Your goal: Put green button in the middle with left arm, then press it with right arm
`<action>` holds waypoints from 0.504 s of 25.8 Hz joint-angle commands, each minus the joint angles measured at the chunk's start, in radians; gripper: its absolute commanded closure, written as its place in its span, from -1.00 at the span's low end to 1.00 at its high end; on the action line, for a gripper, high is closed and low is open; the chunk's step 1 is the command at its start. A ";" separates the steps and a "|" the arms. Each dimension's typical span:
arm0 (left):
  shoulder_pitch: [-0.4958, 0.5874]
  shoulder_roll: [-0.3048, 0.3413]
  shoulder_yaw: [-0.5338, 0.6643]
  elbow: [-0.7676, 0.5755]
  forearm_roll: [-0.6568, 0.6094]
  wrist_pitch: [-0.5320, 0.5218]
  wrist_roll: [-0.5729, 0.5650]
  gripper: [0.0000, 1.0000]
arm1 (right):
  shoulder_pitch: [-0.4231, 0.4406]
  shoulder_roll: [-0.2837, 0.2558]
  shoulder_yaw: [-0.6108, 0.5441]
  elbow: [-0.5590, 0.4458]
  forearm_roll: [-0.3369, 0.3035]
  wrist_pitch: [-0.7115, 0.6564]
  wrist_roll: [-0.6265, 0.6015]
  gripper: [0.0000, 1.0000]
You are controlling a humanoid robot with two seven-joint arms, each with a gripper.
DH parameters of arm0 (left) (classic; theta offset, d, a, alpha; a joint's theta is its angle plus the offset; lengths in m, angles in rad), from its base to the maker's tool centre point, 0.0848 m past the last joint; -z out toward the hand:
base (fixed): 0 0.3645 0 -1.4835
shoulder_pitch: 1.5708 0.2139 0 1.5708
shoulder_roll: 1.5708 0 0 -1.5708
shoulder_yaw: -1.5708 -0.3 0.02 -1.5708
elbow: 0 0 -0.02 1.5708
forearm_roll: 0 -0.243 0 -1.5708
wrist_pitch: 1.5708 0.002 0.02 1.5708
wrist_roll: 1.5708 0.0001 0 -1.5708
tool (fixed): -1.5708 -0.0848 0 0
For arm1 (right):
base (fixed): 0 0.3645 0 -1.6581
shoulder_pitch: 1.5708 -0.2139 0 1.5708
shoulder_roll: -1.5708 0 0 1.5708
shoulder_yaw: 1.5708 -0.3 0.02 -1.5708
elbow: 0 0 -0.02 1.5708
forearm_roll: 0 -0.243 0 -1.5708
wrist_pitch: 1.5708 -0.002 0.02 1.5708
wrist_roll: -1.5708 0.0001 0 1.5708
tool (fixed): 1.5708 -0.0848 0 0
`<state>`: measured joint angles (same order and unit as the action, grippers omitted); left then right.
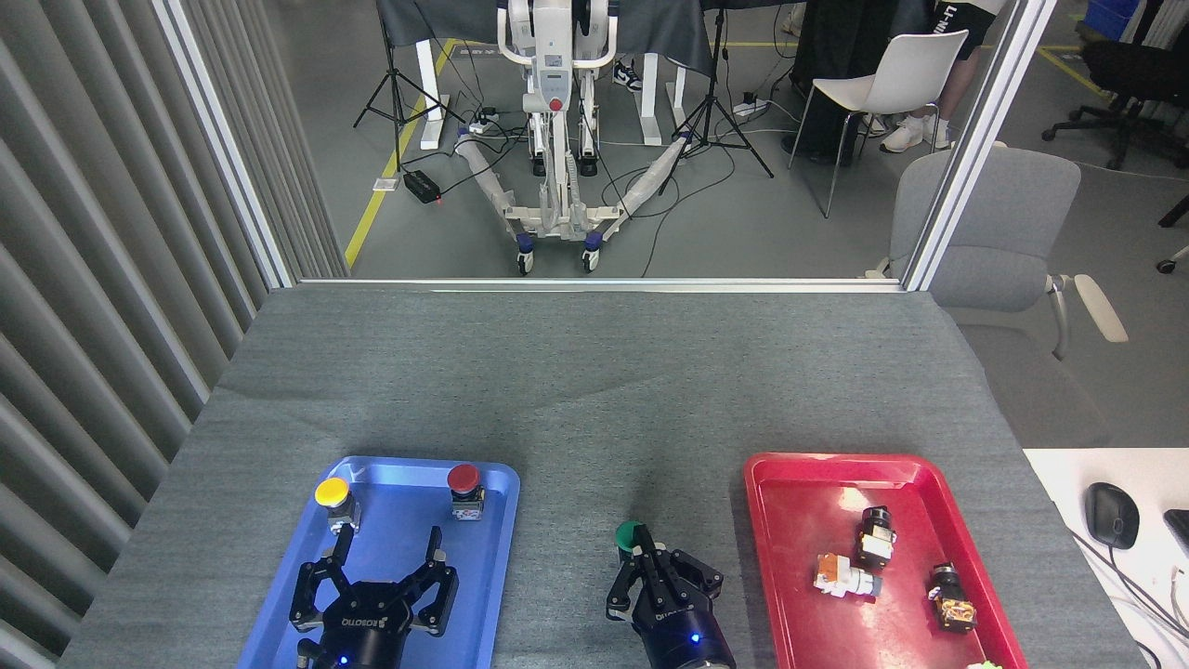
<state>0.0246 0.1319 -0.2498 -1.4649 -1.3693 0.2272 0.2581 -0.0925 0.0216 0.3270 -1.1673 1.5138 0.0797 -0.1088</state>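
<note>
The green button [627,535] stands on the bare dark grey cloth of the middle [567,557], between the two trays. My right gripper [644,556] is shut, its fingers drawn to a point. That point lies on the near right edge of the button's cap and hides part of it. My left gripper [390,541] hovers open over the near half of the blue tray [497,548], fingers spread, holding nothing.
A yellow button [332,493] and a red button [463,479] stand at the blue tray's far end. The red tray [799,474] on the right holds at least four small parts. A computer mouse [1111,514] lies on a white desk at far right.
</note>
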 commanded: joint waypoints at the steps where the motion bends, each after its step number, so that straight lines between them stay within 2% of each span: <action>1: 0.000 0.000 0.000 0.000 -0.001 -0.002 0.000 -1.00 | 0.001 -0.006 0.000 -0.025 0.000 0.000 0.004 1.00; 5: 0.000 0.000 0.000 0.001 0.003 -0.002 0.000 -1.00 | 0.027 -0.012 -0.008 -0.118 -0.001 -0.002 -0.011 1.00; 6: 0.000 0.000 0.001 0.001 0.003 0.000 0.000 -1.00 | 0.039 -0.015 -0.011 -0.140 -0.001 -0.002 -0.019 0.88; 7: 0.000 0.000 0.000 0.001 0.003 0.000 0.000 -1.00 | 0.051 -0.022 -0.019 -0.163 -0.001 -0.002 -0.022 0.62; 10: 0.000 0.000 0.001 0.003 0.004 0.000 0.000 -1.00 | 0.112 -0.035 -0.094 -0.235 -0.003 -0.009 -0.023 -0.61; 13: 0.000 0.000 0.001 0.003 0.003 0.000 0.000 -1.00 | 0.178 -0.054 -0.158 -0.316 -0.004 -0.014 -0.042 -0.96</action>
<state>0.0246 0.1319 -0.2490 -1.4624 -1.3667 0.2262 0.2578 0.0252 -0.0149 0.2293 -1.4068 1.5111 0.0701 -0.1355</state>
